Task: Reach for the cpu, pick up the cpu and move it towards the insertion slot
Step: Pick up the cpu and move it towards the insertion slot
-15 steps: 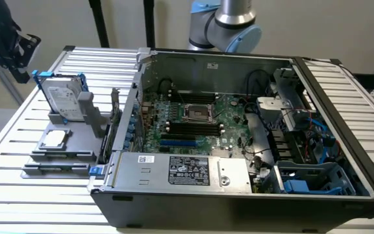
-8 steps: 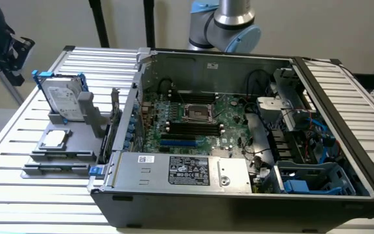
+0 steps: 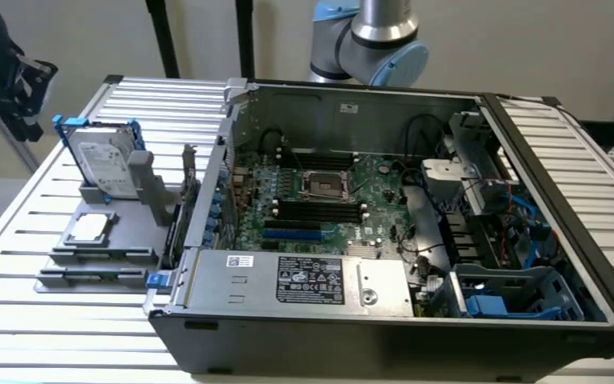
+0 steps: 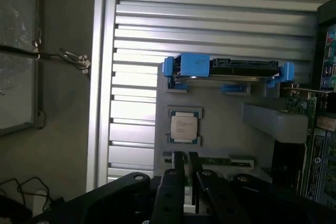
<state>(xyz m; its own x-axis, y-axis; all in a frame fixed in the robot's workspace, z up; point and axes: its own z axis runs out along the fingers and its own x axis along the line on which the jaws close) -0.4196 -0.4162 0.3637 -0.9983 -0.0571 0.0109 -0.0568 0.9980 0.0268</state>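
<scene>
- The small flat square silvery-topped cpu (image 3: 92, 226) is lying nested on the grey fixture plate (image 4: 223, 124), well apart from the shiny-framed insertion slot (image 3: 326, 186).
- The dark fingers (image 4: 178, 174) are hovering nearby, almost shut, holding nothing.
- It is looking light, stiff, fragile; opposite edges are offering the hold.
- The upright blue-framed hard drive (image 3: 102, 164) is crowding one side; above is looking open.

Cpu (image 3: 92, 226) flat, far from insertion slot (image 3: 325, 186)
</scene>
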